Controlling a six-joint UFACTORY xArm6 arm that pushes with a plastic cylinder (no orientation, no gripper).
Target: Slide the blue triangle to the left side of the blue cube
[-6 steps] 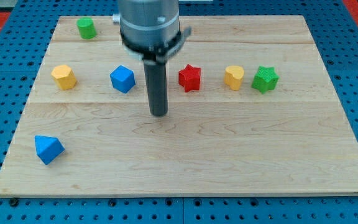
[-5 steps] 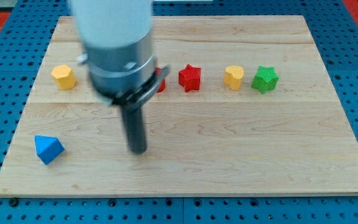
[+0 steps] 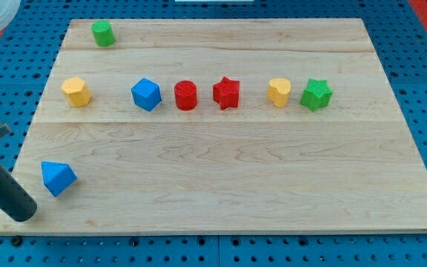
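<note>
The blue triangle [image 3: 57,178] lies near the board's lower left corner. The blue cube [image 3: 145,94] sits in the middle row, left of centre. My tip [image 3: 23,215] rests on the board at the bottom left corner, just below and left of the blue triangle, a short gap apart from it. The rod leans in from the view's left edge.
In the row with the blue cube are a yellow block [image 3: 75,91] at the left, then a red cylinder [image 3: 186,96], a red star [image 3: 226,93], a yellow block [image 3: 278,92] and a green star [image 3: 316,95]. A green block [image 3: 103,33] sits at the top left of the wooden board [image 3: 273,178].
The arm swept from the board's middle down and left to the bottom left corner, uncovering the red cylinder, blue cube and green block. No block moved.
</note>
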